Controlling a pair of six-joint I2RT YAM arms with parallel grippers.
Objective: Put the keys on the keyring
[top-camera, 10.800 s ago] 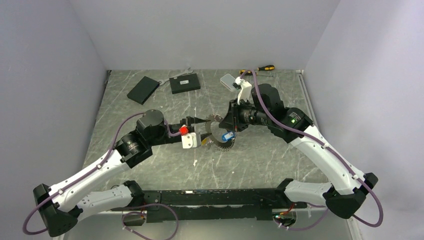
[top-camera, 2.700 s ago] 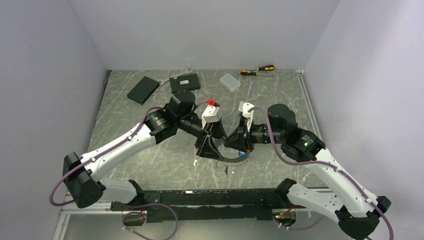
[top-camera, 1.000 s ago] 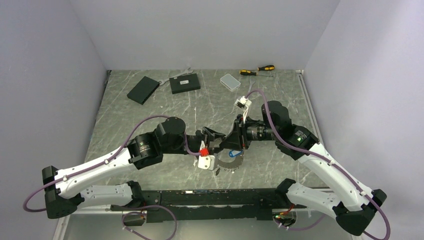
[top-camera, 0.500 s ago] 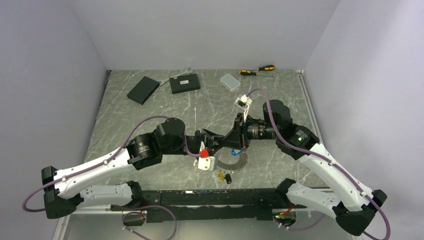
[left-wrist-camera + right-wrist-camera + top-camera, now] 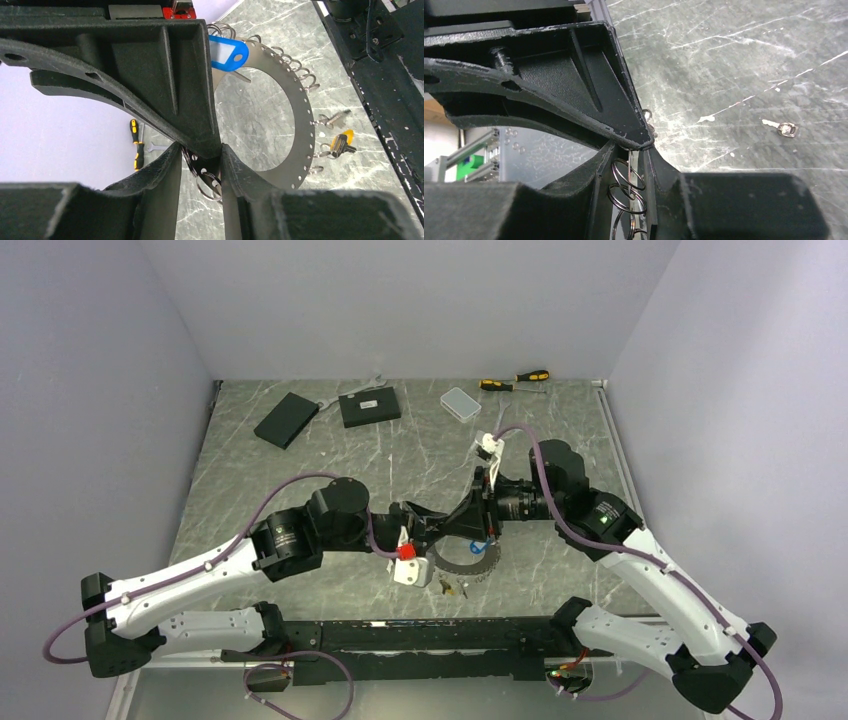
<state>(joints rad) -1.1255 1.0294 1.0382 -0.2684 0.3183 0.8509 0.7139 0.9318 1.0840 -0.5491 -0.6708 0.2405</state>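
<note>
The left pincer (image 5: 432, 530) and right pincer (image 5: 462, 528) meet tip to tip in the top external view, both narrowed onto the keyring (image 5: 470, 565). The keyring's dark toothed arc curves from their meeting point toward the arms' bases. About three seconds back the left arm reached in from the far side with its white camera mount above the pincers. Now it lies low, and the mount hangs on the near side of its pincer. Since a second ago the arc has slid slightly toward the right arm. A yellow-orange-tagged key (image 5: 446, 587) and a plain key (image 5: 462, 590) hang from the keyring, just nearward of the arc and apart from both pincers.

In the left wrist view, the left fingers stand almost together, with one end of the perforated band and its small wire rings pinched between them. The band sweeps away from the pincer, carrying a blue-tagged key (image 5: 227, 52) at its far end. The two other keys hang from the outside of the curve.

In the right wrist view, the right fingers are closed to a slit on a row of wire rings. A small silvery key (image 5: 785, 129) lies well off to one side.
</note>
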